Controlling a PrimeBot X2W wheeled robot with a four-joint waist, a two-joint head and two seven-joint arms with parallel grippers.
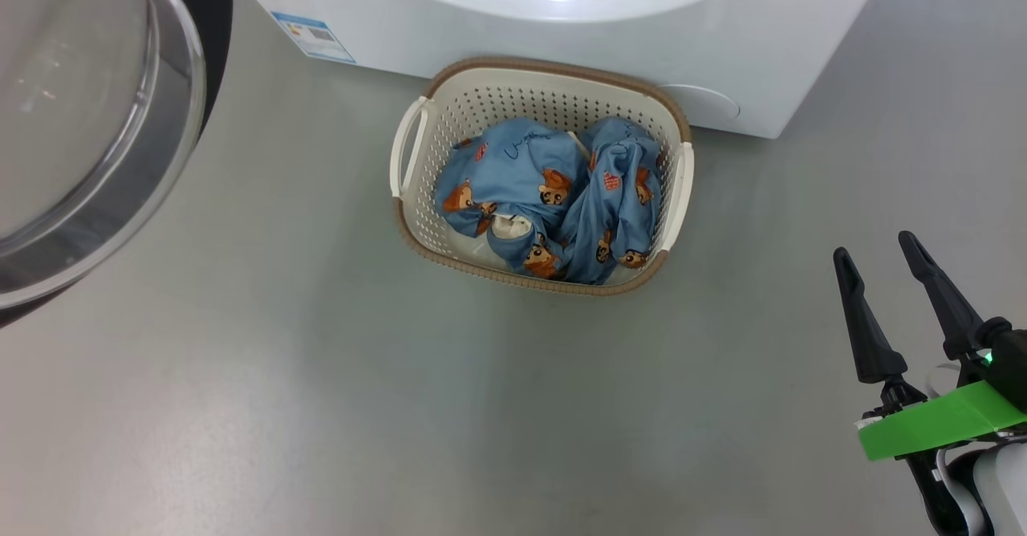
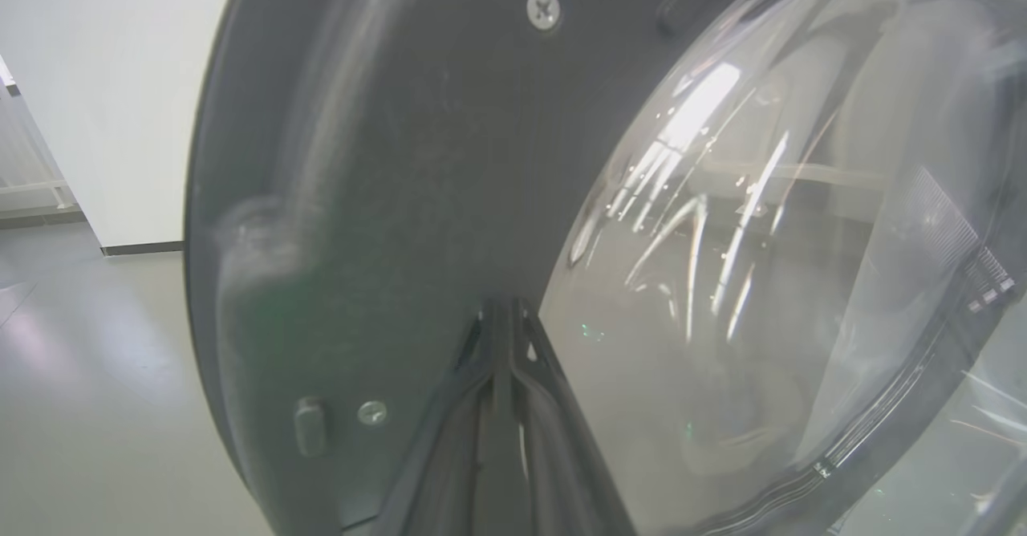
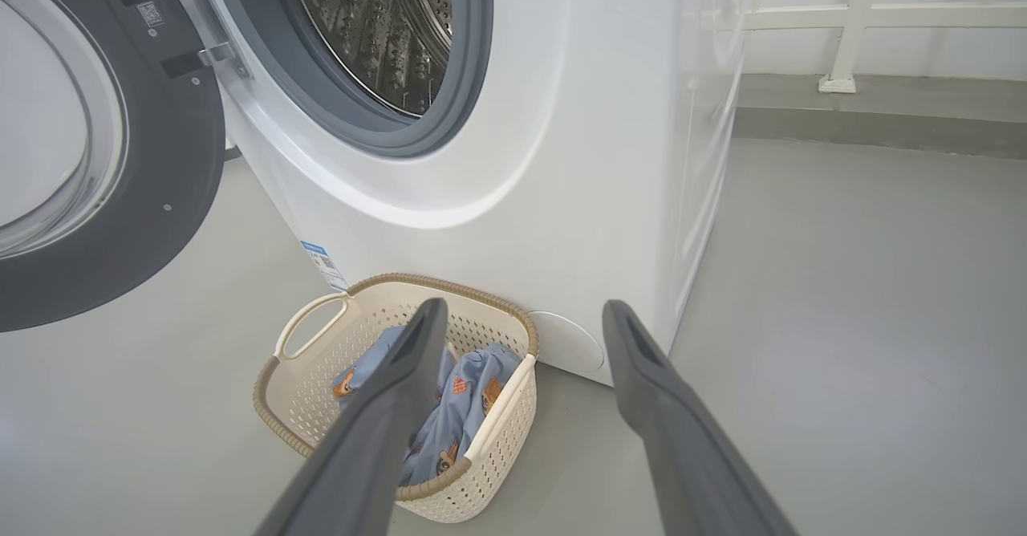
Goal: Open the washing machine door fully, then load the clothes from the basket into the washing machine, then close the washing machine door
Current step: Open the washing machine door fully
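Head view puts the washing machine door (image 1: 80, 119) at nine to ten o'clock, swung well away from the washing machine (image 1: 562, 46) along twelve o'clock. The basket (image 1: 481, 111) sits on the grey floor (image 1: 321, 399) just above centre, its far rim at the machine's front, touching or nearly so. The clothes (image 1: 554, 199), two bundled blue garments, lie inside it side by side.

The right tool (image 1: 874, 247) hangs at four o'clock, fingers spread wide and holding nothing, well apart from the basket. Its wrist view looks past those fingers to the basket at six to seven o'clock and to the steel drum (image 3: 377, 30), ringed by the grey gasket (image 3: 457, 111), at twelve. The part of the drum in sight is bare.

The left tool (image 2: 501, 319) has its fingers pressed together. Their tips sit at six o'clock of its wrist view, right at the door's dark inner face beside the edge of the glass bowl. Whether they press on it cannot be told.

By this, the door-opening step is in hand and near its end, with loading not yet begun. The next move likely calls for the left tool to clear the door. The right tool would then travel toward ten o'clock, come down over the basket with fingers spread, and close on a fold of the nearer garment.
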